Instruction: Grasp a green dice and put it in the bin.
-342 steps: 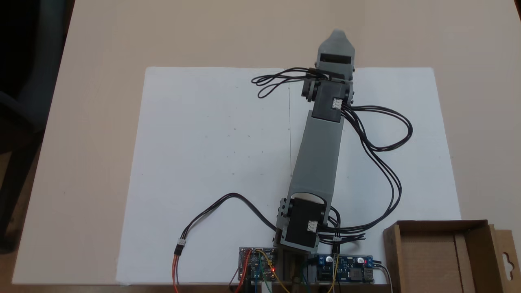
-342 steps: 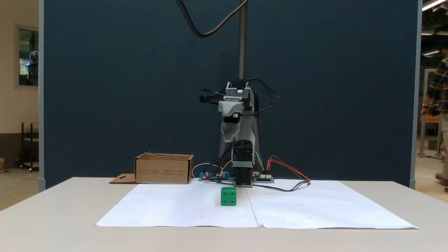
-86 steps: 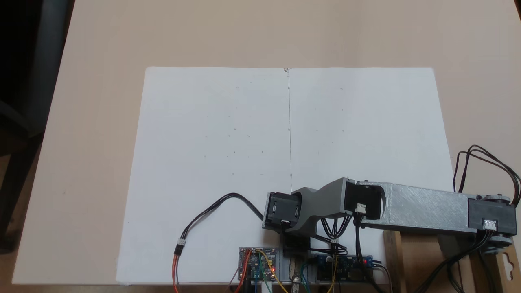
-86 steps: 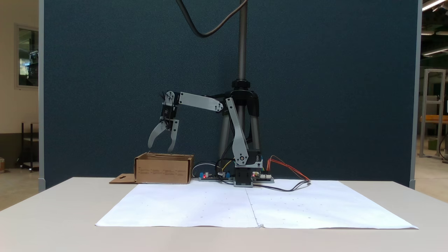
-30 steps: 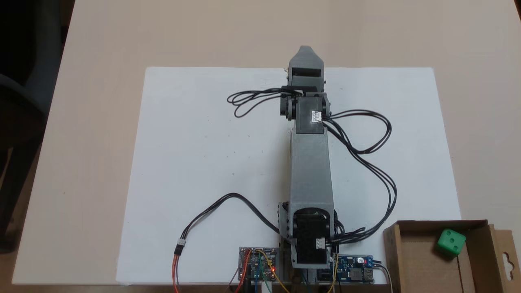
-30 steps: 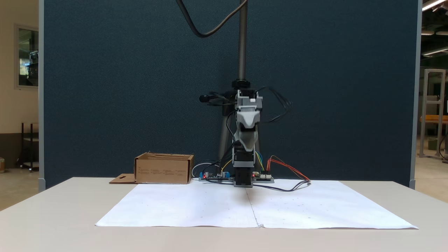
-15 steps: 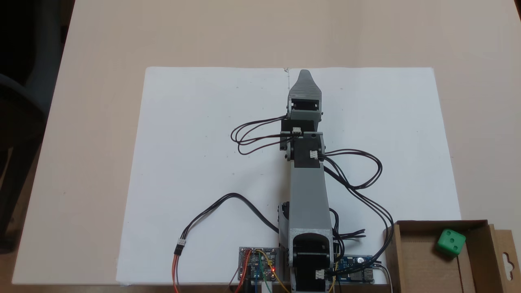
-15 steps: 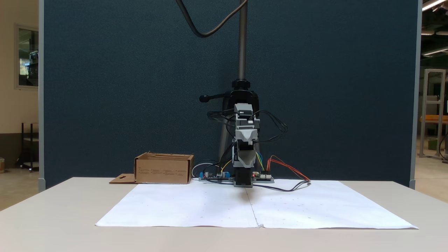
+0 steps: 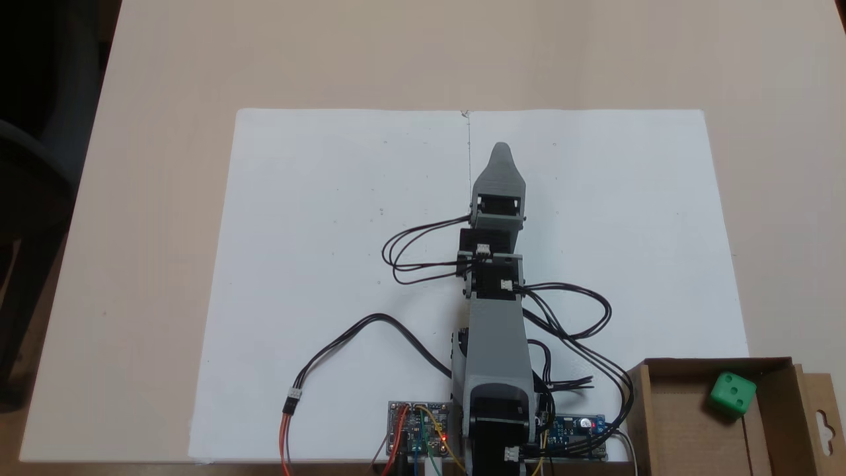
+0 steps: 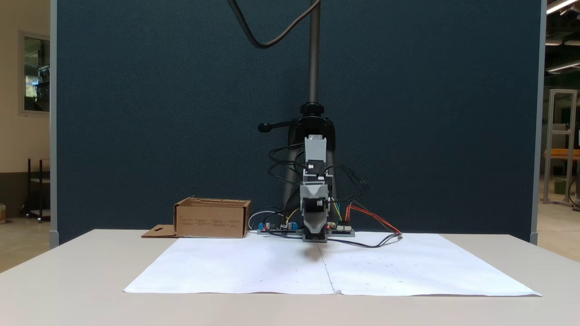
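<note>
Now, going from left to right in the fixed view from above, the first thing is a bundle of black, red and orange wires (image 9: 294, 396) that curls over the large white paper sheet (image 9: 317, 218) on the beige table (image 9: 152, 198). Next to it, at the lower edge, sits a small circuit board with a red light (image 9: 420, 428). The grey plastic robot arm (image 9: 496, 330) rises from there and stretches along the middle fold of the paper, with loops of black cable on both sides. At its far end the grey pointed gripper (image 9: 501, 151) points away from the base and hangs above the paper. Its two jaws lie one over the other for this camera, so I cannot tell how wide it is open; nothing is seen in it. In the other fixed view the gripper (image 10: 316, 233) faces the camera, low over the paper, and its opening is also not clear.

Further right, at the lower corner, stands the shallow brown cardboard box (image 9: 667, 423) with a flap lying flat outside it. The small bright green plastic dice (image 9: 732, 394) lies inside it, near the far right corner, well apart from the gripper. In the front view the same box (image 10: 212, 219) stands left of the arm.
</note>
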`<state>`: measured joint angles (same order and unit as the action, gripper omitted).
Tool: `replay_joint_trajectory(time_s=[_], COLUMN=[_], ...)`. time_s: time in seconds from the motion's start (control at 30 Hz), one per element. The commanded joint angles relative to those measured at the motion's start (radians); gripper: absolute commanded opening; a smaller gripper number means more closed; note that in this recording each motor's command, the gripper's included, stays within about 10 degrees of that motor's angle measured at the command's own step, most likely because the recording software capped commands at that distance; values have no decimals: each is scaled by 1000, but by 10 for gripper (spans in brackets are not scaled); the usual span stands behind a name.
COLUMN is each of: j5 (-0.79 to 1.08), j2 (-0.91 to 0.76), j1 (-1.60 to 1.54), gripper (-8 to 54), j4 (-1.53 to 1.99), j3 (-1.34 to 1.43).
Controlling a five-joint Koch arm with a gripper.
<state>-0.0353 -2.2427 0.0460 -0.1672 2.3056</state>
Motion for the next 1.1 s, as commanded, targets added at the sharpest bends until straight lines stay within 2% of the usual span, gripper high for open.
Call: replay_joint_trajectory(time_s=[0.0, 0.27, 0.67, 0.97, 1.07], j5=[-26, 69, 77, 77, 80], j2=[-55, -54, -87, -123, -123], j1=[6, -11, -21, -20, -5], gripper=[434, 432, 434, 446, 446], j4=[-168, -380, -662, -992, -992], j3=[11, 258, 523, 529, 529])
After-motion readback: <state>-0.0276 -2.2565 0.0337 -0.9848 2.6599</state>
